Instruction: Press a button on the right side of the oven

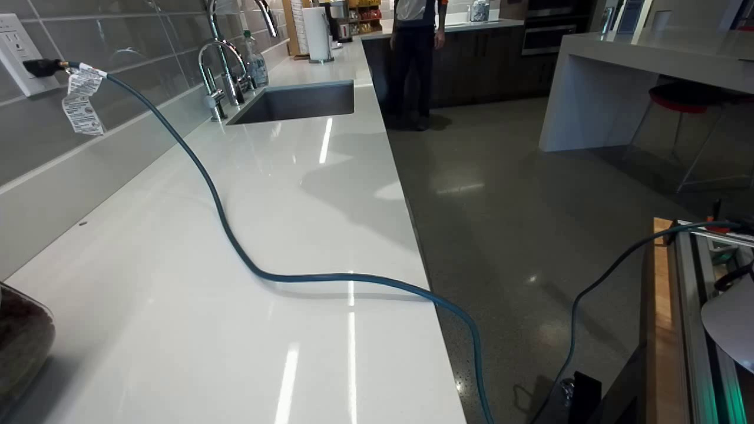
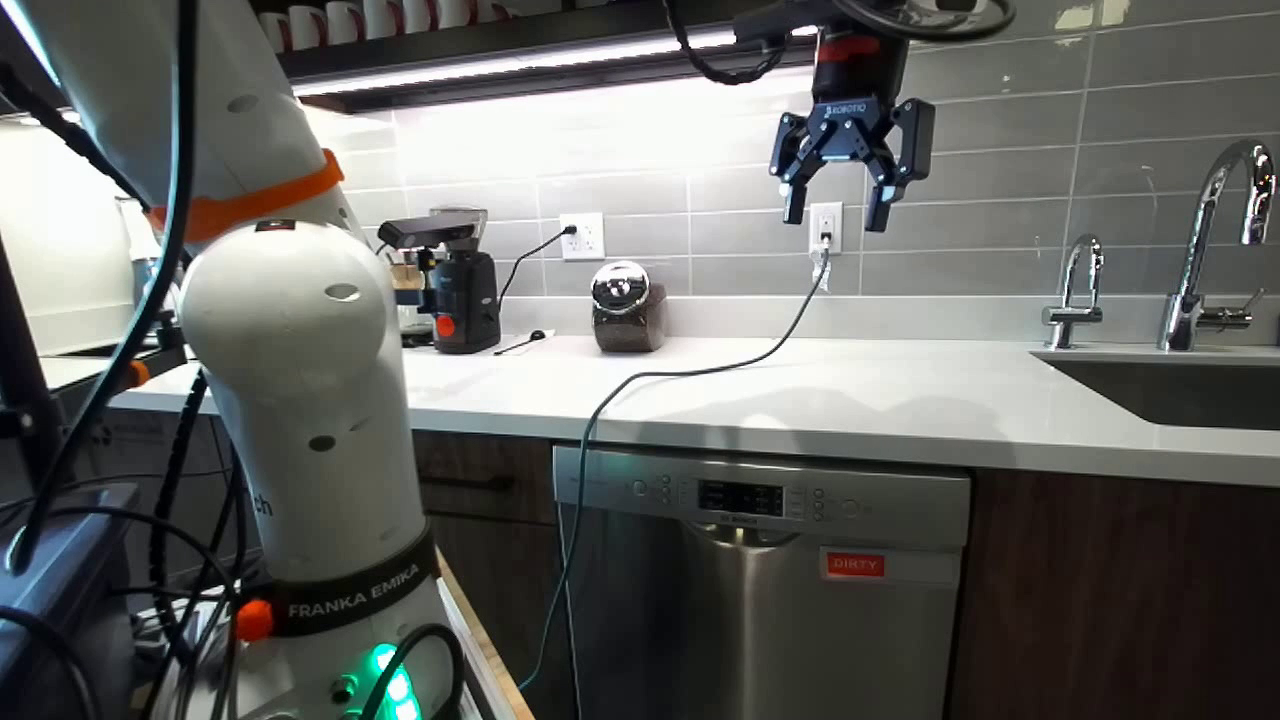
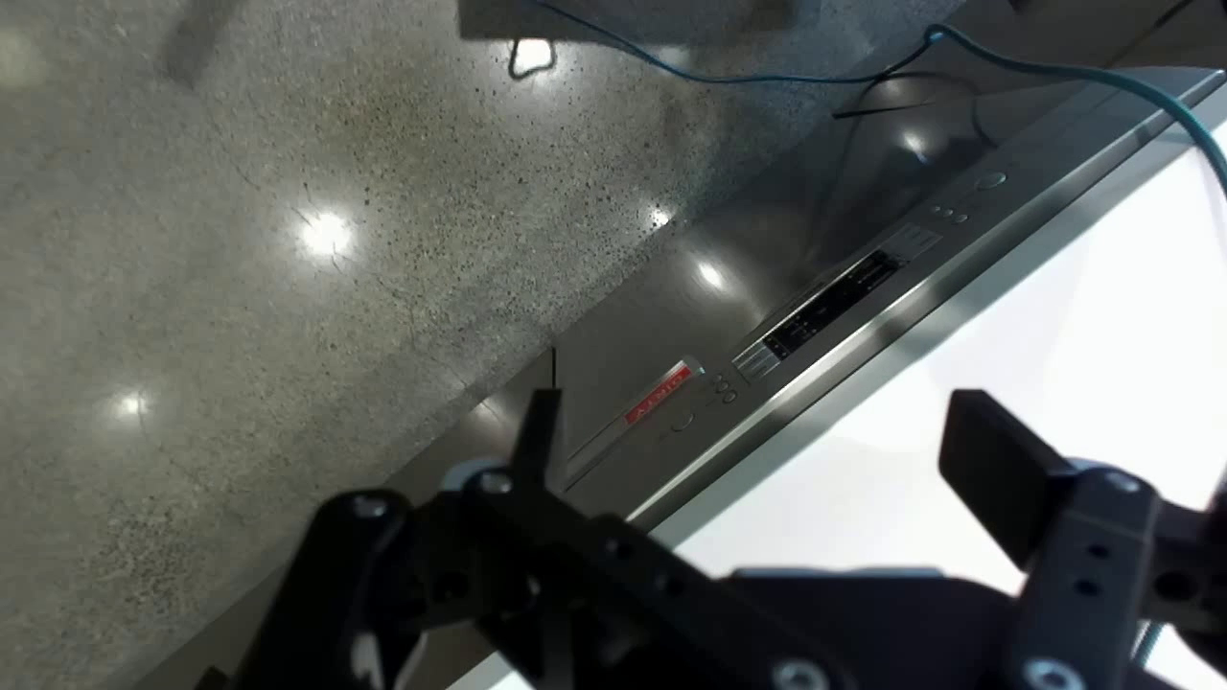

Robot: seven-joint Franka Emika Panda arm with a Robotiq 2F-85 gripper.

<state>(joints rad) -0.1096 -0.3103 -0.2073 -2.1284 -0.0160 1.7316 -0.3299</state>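
Dishwasher [image 2: 760, 610] beneath glossy white counter [image 2: 900, 380], grey tiled wall [image 2: 1000, 220] behind.

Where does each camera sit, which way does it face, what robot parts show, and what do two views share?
Exterior view: above the counter, looking along it toward the sink; a pale shape at the right edge may be the robot's.
Exterior view: beside the arm, facing the dishwasher; arm and open gripper show.
Wrist view: at the arm's end, looking down at floor and dishwasher; black fingers below.
Both exterior views share sink and plugged-in cable.
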